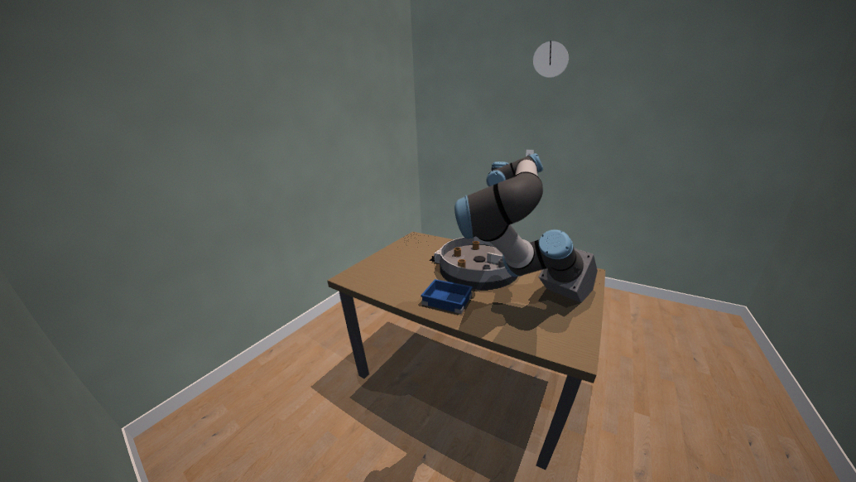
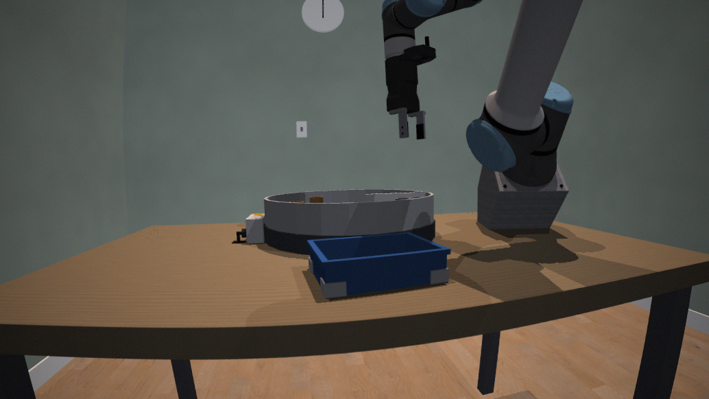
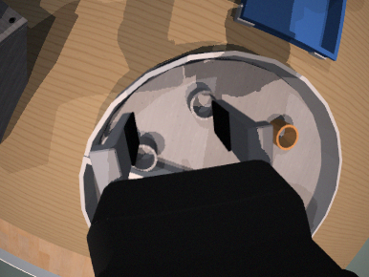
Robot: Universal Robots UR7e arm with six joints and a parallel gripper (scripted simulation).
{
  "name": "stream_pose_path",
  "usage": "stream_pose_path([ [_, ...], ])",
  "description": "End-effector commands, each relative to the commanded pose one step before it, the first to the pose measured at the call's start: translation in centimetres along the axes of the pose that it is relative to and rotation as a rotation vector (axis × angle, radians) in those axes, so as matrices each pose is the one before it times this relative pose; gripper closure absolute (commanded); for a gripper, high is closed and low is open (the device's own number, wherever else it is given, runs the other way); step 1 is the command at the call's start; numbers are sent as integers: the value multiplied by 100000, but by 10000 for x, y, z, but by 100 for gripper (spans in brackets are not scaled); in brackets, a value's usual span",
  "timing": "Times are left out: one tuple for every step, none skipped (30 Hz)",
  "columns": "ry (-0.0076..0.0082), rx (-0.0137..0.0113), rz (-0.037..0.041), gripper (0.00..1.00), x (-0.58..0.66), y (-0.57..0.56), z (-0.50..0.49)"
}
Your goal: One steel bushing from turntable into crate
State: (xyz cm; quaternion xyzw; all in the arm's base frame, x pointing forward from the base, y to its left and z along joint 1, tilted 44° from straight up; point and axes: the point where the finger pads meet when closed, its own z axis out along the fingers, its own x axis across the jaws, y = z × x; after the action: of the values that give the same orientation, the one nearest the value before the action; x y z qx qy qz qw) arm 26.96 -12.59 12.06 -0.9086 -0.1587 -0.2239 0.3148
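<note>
Item: steel bushing (image 3: 285, 137), one of several short metal sleeves standing on the turntable (image 2: 347, 214), which sits toward the far edge of the desk (image 2: 149, 277), between the arm's pedestal (image 2: 520, 208) near the far right corner and a small white box (image 2: 254, 227) on its left side

Other stock: three brown bushings (image 1: 461, 262) show in the top view, all on the turntable's far-left half; leave them where they stand

Destination: blue crate (image 2: 376, 262), just in front of the turntable, nearer the desk's front edge, open and holding nothing you can see

Gripper (image 2: 409, 123): hangs well above the turntable's right half, pointing straight down, jaws fully apart with nothing between them

Handling, as you should judge it: rigid, dense for its bulk, smooth-walled, so likely slippery under a light squeeze; not fragile. Take it across the outer wall, fingers either side of the upright cylinder, gripping low enough that it cannot pivot out

Caution: the disc may turn, so time your descent, and keep the open fingers off the raised rim
</note>
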Motion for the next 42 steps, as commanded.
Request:
stream_pose_path([
  [207,436,227,0,-32262,-3886,31064],
  [0,0,0,0,0,0,0],
  [0,0,0,0,0,0,0],
  [0,0,0,0,0,0,0],
  [0,0,0,0,0,0,0],
  [0,0,0,0,0,0,0],
  [0,0,0,0,0,0,0],
  [0,0,0,0,0,0,0],
  [0,0,0,0,0,0,0],
  [0,0,0,0,0,0,0],
  [0,0,0,0,0,0,0],
  [0,0,0,0,0,0,0],
  [-76,-467,-191,0,791,-60,-1244],
  [-83,-641,-267,0,-2670,1884,297],
  [-83,-641,-267,0,-2675,1875,311],
  [-83,-641,-267,0,-2679,1866,325],
  [-83,-641,-267,0,-2684,1856,340],
  [0,0,0,0,0,0,0],
  [0,0,0,0,0,0,0],
  [0,0,0,0,0,0,0],
  [0,0,0,0,0,0,0],
  [0,0,0,0,0,0,0],
  [0,0,0,0,0,0,0],
  [0,0,0,0,0,0,0],
  [0,0,0,0,0,0,0],
  [0,0,0,0,0,0,0],
  [0,0,0,0,0,0,0],
  [0,0,0,0,0,0,0],
  [0,0,0,0,0,0,0],
  [-129,-76,-116,0,1626,-534,-774],
  [0,0,0,0,0,0,0],
  [0,0,0,0,0,0,0],
  [0,0,0,0,0,0,0],
  [0,0,0,0,0,0,0],
  [0,0,0,0,0,0,0],
  [0,0,0,0,0,0,0],
  [0,0,0,0,0,0,0],
  [0,0,0,0,0,0,0],
  [0,0,0,0,0,0,0],
  [0,0,0,0,0,0,0],
  [0,0,0,0,0,0,0],
  [0,0,0,0,0,0,0],
])
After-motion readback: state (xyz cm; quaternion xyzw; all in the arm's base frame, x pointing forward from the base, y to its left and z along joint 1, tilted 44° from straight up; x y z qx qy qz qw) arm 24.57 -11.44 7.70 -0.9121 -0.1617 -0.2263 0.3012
